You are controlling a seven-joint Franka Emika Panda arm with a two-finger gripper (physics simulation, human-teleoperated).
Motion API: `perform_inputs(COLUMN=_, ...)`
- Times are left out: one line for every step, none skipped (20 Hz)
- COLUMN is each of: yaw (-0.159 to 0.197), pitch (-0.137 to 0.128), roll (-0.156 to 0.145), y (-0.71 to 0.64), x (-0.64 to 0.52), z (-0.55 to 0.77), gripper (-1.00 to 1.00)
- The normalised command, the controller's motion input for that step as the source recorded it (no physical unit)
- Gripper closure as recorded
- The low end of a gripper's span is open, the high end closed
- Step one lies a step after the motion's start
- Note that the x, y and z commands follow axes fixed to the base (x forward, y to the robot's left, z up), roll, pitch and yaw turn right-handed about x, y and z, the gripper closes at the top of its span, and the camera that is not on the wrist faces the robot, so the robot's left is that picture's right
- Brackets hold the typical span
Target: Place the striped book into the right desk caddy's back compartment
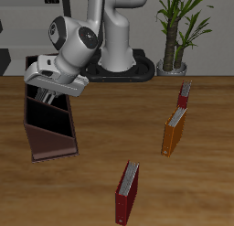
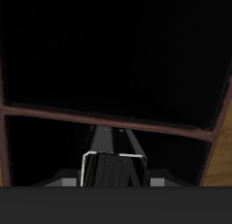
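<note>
The right desk caddy [image 1: 53,138] is a long dark maroon-brown box on the wooden table. My gripper [image 1: 47,91] hangs over its far end, nearest the robot base, and is shut on the striped book [image 1: 43,96]. The book hangs upright with its lower part inside the caddy's walls. In the wrist view the striped book [image 2: 114,162] shows edge-on between my fingers, pointing down into a dark cell. A thin brown divider [image 2: 109,119] crosses just beyond it. The cell floors are lost in shadow. My gripper [image 2: 113,180] itself shows only as grey finger parts beside the book.
A dark-red book [image 1: 127,193] stands near the table's front edge. An orange book [image 1: 174,131] and a small red book [image 1: 185,92] stand farther off across the table. A potted plant [image 1: 174,33] stands beside the robot base.
</note>
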Motion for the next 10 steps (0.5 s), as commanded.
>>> perform_inputs(yaw=-0.042, pitch=-0.007, roll=-0.043, y=-0.08, x=0.01, z=0.09, gripper=-1.0)
perform_inputs(yaw=0.01, pitch=-0.006, roll=0.029, y=0.03, x=0.02, z=0.08, gripper=-1.0)
perform_inputs(yaw=-0.014, pitch=-0.016, roll=-0.002, y=0.02, x=-0.01, z=0.08, gripper=-1.0)
perform_inputs(yaw=0.013, pitch=-0.011, roll=0.024, y=0.11, x=-0.01, z=0.08, gripper=-1.0)
perform_inputs(yaw=0.019, pitch=-0.019, roll=0.042, y=0.11, x=0.0, z=0.11, gripper=-1.0)
perform_inputs(yaw=-0.029, pitch=-0.014, roll=-0.028, y=0.04, x=-0.04, z=0.07, gripper=-1.0)
perform_inputs(yaw=0.012, pitch=-0.011, roll=0.036, y=0.13, x=0.0, z=0.08, gripper=-1.0)
perform_inputs(yaw=0.02, pitch=-0.027, roll=0.019, y=0.07, x=-0.02, z=0.12, gripper=-1.0)
perform_inputs(yaw=-0.029, pitch=-0.016, roll=0.0, y=0.1, x=-0.04, z=0.11, gripper=-1.0)
perform_inputs(yaw=0.0, pitch=0.0, roll=0.0, y=-0.02, x=0.02, z=0.0, gripper=-1.0)
